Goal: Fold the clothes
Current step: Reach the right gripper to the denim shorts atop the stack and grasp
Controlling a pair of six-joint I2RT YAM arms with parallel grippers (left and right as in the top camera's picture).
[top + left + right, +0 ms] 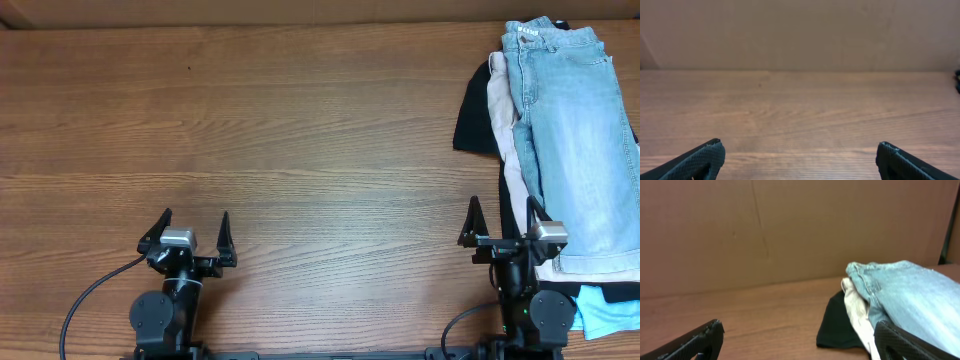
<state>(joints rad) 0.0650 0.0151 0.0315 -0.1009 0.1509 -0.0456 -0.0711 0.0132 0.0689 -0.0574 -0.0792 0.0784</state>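
Note:
The light-blue denim shorts (575,140) lie on top of a pile of clothes at the table's right edge, waistband at the far end, cuffed hems toward me. They also show in the right wrist view (910,297). My right gripper (503,225) is open and empty at the near end of the pile, its right finger over the pile's edge; it shows open in its wrist view (800,337). My left gripper (192,232) is open and empty over bare wood at the front left, far from the shorts, as its wrist view (799,159) shows.
Under the denim shorts lie beige shorts (505,120) and a black garment (472,120), both seen in the right wrist view too: beige shorts (854,307), black garment (836,327). A bright light-blue cloth (605,310) pokes out at the pile's near end. A brown wall (790,225) backs the table.

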